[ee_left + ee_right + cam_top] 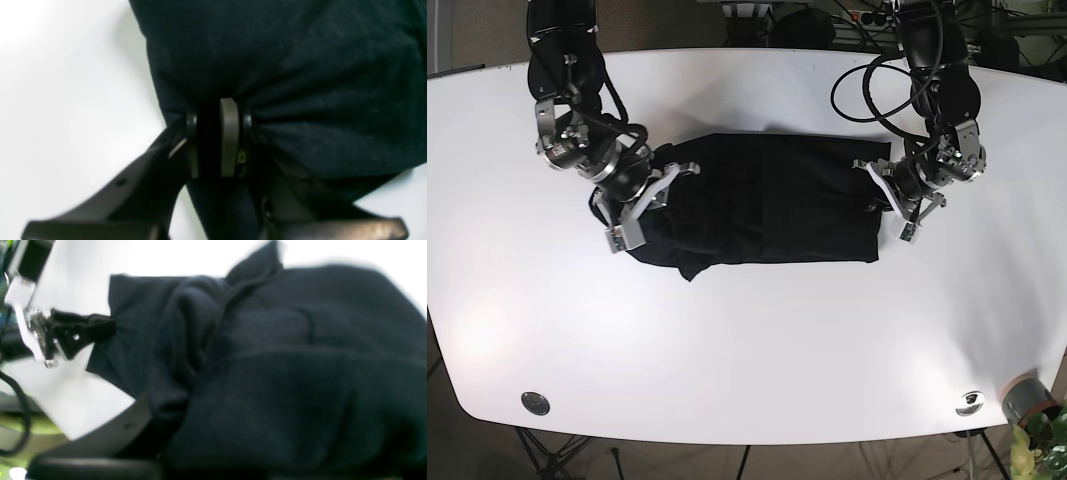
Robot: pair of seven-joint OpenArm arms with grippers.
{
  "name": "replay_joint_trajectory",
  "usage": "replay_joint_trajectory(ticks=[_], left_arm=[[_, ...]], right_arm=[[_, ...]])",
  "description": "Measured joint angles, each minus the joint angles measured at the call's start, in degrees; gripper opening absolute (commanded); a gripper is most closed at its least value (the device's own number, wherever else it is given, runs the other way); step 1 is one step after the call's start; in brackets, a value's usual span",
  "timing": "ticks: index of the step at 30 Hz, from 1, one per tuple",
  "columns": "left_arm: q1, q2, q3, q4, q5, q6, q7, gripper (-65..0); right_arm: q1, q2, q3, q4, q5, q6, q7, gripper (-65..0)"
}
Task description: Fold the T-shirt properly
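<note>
Left gripper (213, 140) pinched on one end edge of the dark T-shirt (767, 200), cloth bunching at the pads; right gripper (655, 187) at the opposite end, raised, fingers buried in fabric, grip cannot tell. T-shirt lies mid-table (757, 350) as a partly folded band, so judged mid-fold: next move likely carries one end over the other, keeping edges level.

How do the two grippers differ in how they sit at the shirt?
The left gripper pinches bunched fabric at the shirt's straight end edge; its pads show plainly. The right gripper sits at the rumpled opposite end, its fingers buried in cloth, so its grip is unreadable. The left is low and the right raised, at the shirt's ends.
</note>
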State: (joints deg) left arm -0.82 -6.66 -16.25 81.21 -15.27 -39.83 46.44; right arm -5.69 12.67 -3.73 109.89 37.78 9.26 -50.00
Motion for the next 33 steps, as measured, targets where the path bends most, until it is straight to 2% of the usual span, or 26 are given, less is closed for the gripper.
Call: replay_joint_trajectory(ticks=[4, 9, 13, 19, 21, 24, 28, 30, 33], left_arm=[[-0.17, 0.04, 2.43, 0.02, 0.00, 0.13, -0.04, -58.1], [-0.15, 0.42, 4.39, -0.07, -0.66, 0.07, -0.37, -58.1], [-0.15, 0.39, 4.66, -0.11, -0.68, 0.07, -0.50, -58.1], [-0.15, 0.39, 4.68, -0.15, -0.68, 0.02, -0.48, -58.1], [-0.15, 0.39, 4.68, -0.15, -0.70, 0.02, -0.59, -58.1], [-0.13, 0.42, 4.68, -0.17, -0.72, -0.07, -0.63, -58.1], [-0.13, 0.39, 4.68, -0.17, -0.83, -0.09, -0.66, -58.1], [-0.15, 0.42, 4.68, -0.20, -0.81, -0.09, -0.63, -58.1], [-0.15, 0.42, 4.68, -0.22, -0.87, -0.09, -0.66, -58.1]], right_arm=[[0.37, -2.78, -5.22, 2.75, -4.31, -0.31, -0.13, -62.6], [1.64, -5.60, -11.13, 2.91, -4.57, -0.46, -0.83, -62.6], [2.93, -8.22, -13.05, 2.86, -5.05, -0.50, -0.81, -62.5], [6.16, -13.07, -18.27, -1.44, -13.09, -0.48, -0.09, -62.0], [7.21, -14.62, -19.52, -4.46, -16.02, -0.46, -0.24, -59.6], [8.44, -16.35, -19.93, -8.33, -20.00, -0.63, -0.20, -48.7], [9.22, -17.46, -19.89, -12.07, -25.00, -0.44, 0.04, -28.4], [9.22, -17.77, -19.91, -13.20, -28.04, -0.46, -0.15, -21.4], [9.09, -17.77, -21.00, -13.33, -32.13, -0.48, -0.15, -14.4]])
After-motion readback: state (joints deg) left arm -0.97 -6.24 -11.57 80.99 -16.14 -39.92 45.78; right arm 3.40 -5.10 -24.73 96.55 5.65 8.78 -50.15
